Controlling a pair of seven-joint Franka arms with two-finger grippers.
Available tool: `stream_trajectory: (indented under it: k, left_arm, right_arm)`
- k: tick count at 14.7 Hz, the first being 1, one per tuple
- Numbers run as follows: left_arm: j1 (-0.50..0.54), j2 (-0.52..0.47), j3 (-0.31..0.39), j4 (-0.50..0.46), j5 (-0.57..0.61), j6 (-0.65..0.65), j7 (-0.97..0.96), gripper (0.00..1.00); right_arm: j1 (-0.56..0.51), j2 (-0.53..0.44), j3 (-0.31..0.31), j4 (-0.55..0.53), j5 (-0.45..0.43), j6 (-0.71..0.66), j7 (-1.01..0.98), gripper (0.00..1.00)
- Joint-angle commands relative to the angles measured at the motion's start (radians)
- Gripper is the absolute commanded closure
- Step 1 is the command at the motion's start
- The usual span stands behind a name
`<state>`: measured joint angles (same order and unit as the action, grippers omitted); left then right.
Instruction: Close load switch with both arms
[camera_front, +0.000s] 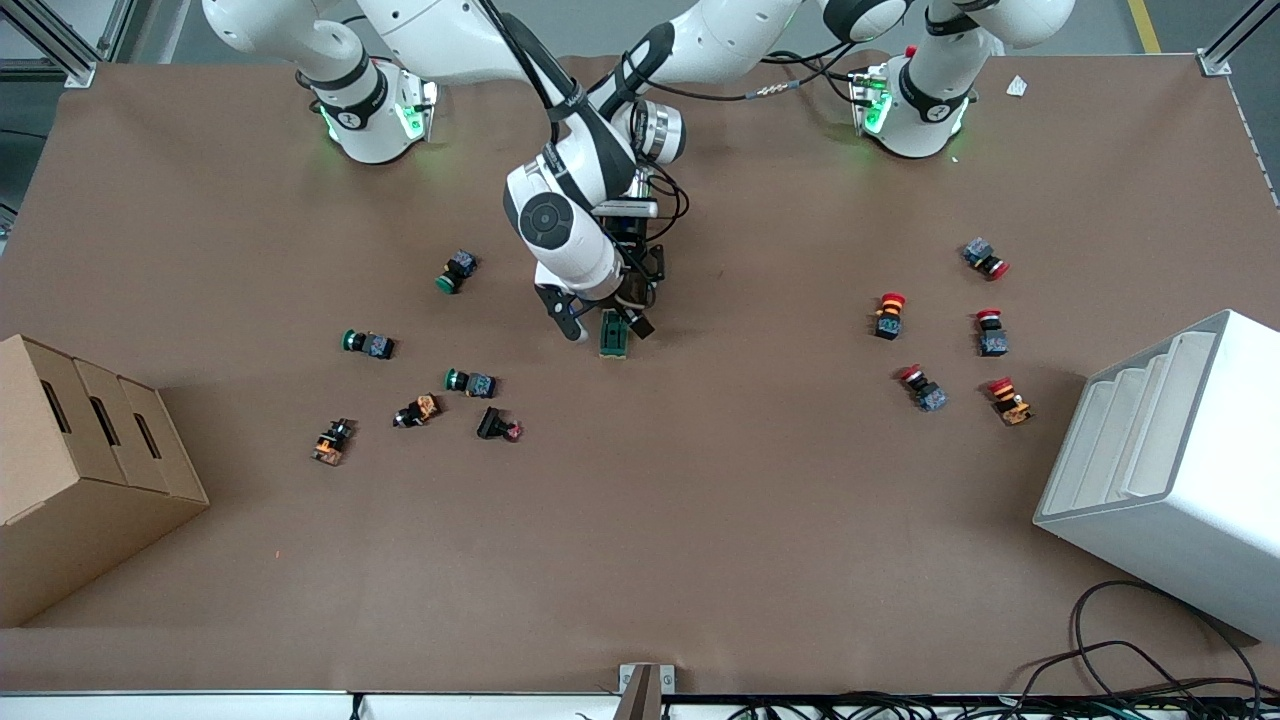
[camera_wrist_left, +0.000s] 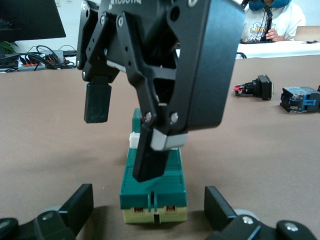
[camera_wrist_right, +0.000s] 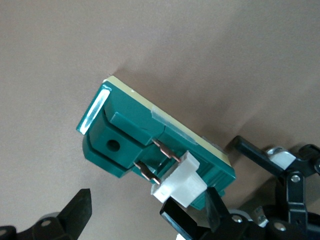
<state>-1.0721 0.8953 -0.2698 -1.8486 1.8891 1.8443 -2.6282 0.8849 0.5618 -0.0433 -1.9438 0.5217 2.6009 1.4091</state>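
Note:
The load switch (camera_front: 612, 340) is a dark green block lying on the brown table mid-table. In the left wrist view (camera_wrist_left: 165, 175) it shows its cream base, and in the right wrist view (camera_wrist_right: 130, 130) its white lever tab (camera_wrist_right: 182, 182) at one end. My right gripper (camera_front: 603, 320) is open just over the switch. One of its fingers (camera_wrist_right: 182, 220) touches the white lever and the other hangs beside the block. My left gripper (camera_wrist_left: 149, 200) is open, low at the switch's end farther from the front camera. Its fingers (camera_wrist_left: 82, 200) straddle the block without touching.
Several green-capped push-buttons (camera_front: 368, 343) lie toward the right arm's end, several red-capped ones (camera_front: 889, 315) toward the left arm's end. A cardboard box (camera_front: 80, 470) and a white rack (camera_front: 1170, 470) stand at the table's two ends. Cables (camera_front: 1130, 660) lie at the front edge.

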Motion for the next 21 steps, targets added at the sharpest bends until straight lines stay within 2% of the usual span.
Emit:
stream_trajectory:
  k: [1, 21]
  left_arm:
    - [0.001, 0.028, 0.006, 0.023, 0.028, -0.010, -0.003, 0.01]
    - [0.004, 0.019, 0.004, 0.012, 0.027, -0.010, -0.004, 0.01]
  right_arm:
    - [0.011, 0.010, -0.009, 0.016, 0.021, 0.007, 0.005, 0.00]
    - [-0.069, 0.010, -0.015, 0.097, 0.008, -0.010, -0.018, 0.00]
